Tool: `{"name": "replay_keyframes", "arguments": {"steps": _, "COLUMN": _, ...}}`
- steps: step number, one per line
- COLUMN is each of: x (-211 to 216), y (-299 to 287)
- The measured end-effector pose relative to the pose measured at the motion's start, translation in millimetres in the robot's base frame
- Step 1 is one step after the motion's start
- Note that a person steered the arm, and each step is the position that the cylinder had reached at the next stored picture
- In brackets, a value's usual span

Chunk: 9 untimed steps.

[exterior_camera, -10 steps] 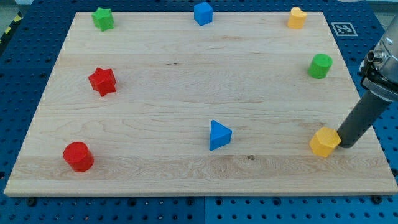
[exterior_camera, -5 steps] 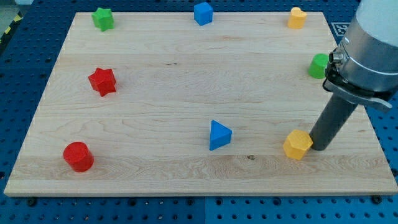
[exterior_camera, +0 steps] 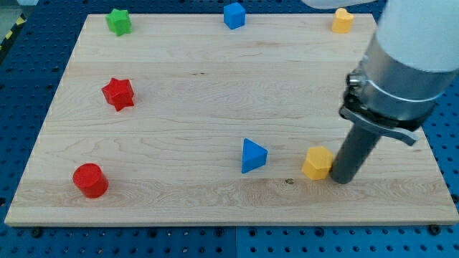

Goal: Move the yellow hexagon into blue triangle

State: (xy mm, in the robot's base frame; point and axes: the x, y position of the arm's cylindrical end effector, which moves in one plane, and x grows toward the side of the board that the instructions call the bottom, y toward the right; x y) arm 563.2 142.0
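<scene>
Yellow hexagon (exterior_camera: 317,162): small chunky block, flat top, w/ paler top face and darker orange-ish sides, sitting flat on the wooden surface (exterior_camera: 201,93) near the bottom edge, right of centre.

No pincer on this arm, just a straight dark rod, so nothing to open or close and nothing held. My tip (exterior_camera: 342,180) is down at the surface, pressed against the hexagon's right side, or just about touching; contact line too small to be sure.

Hexagon lies directly on the view's left of the tip, btwn tip and blue triangle (exterior_camera: 252,155). Triangle near but apart from hexagon, bare wood btwn them.

Other blocks:
- red cylinder (exterior_camera: 90,180), bottom-left corner
- red star (exterior_camera: 118,93), left edge
- green star (exterior_camera: 118,21), top-left corner
- blue block (exterior_camera: 234,14), top edge
- yellow block (exterior_camera: 342,20), top-right corner.
</scene>
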Motion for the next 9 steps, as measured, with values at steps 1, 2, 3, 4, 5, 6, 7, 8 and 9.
{"name": "replay_keyframes", "arguments": {"steps": 1, "x": -0.2, "y": -7.9}}
{"name": "replay_keyframes", "arguments": {"steps": 2, "x": -3.8, "y": -9.0}}
{"name": "replay_keyframes", "arguments": {"steps": 3, "x": -3.9, "y": -12.5}}
{"name": "replay_keyframes", "arguments": {"steps": 4, "x": -12.1, "y": -37.1}}
{"name": "replay_keyframes", "arguments": {"steps": 5, "x": -22.2, "y": -48.6}}
{"name": "replay_keyframes", "arguments": {"steps": 6, "x": -17.1, "y": -48.6}}
{"name": "replay_keyframes", "arguments": {"steps": 7, "x": 5.9, "y": -51.9}}
{"name": "replay_keyframes", "arguments": {"steps": 8, "x": 9.6, "y": -76.7}}
{"name": "replay_keyframes", "arguments": {"steps": 9, "x": 9.6, "y": -92.0}}
